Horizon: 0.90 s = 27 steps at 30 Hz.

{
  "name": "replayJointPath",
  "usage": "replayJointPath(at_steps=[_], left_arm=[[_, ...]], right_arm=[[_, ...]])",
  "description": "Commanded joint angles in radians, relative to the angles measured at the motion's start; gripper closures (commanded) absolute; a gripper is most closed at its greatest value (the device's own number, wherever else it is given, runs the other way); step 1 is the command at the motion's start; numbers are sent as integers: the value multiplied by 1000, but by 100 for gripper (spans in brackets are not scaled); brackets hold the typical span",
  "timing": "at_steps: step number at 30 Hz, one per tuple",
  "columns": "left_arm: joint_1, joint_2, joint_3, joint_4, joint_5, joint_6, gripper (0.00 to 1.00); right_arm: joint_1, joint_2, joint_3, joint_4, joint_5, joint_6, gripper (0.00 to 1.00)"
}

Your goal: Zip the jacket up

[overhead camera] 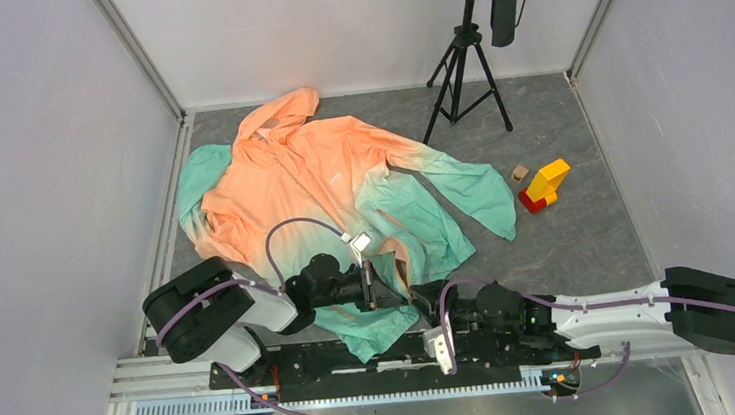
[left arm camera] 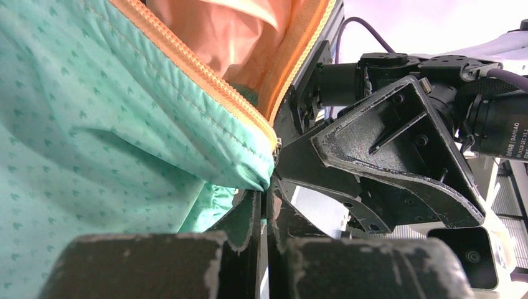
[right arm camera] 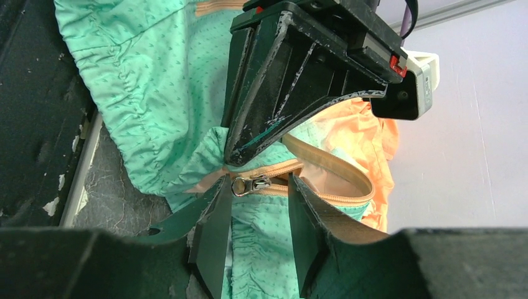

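Note:
The jacket (overhead camera: pixel 311 182) lies spread flat, orange at the hood, teal at the hem, with its front open. My left gripper (left arm camera: pixel 269 187) is shut on the teal hem corner at the bottom end of the orange zipper (left arm camera: pixel 193 68). In the right wrist view the left gripper (right arm camera: pixel 292 81) comes down from above and pinches the hem. My right gripper (right arm camera: pixel 258 180) is open, and the metal zipper slider (right arm camera: pixel 252 185) sits between its fingertips, close to the left finger (right arm camera: pixel 215 218). In the top view both grippers meet at the hem (overhead camera: pixel 401 290).
A black tripod (overhead camera: pixel 462 69) stands at the back right. Yellow and red blocks (overhead camera: pixel 542 187) and a small wooden cube (overhead camera: pixel 519 172) lie right of the jacket. The arms' metal base rail (overhead camera: pixel 358 369) runs along the near edge. Grey walls close in both sides.

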Motion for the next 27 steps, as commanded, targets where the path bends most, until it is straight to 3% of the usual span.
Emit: replayJointPath(at_steps=[1,27], left_arm=[[3,10,0,44,4,14,98],[3,7,5,38,12,10,98]], right_arm=[[3,-15,-10,30,4,9,57],[3,-37,-43,24,-2,12,66]])
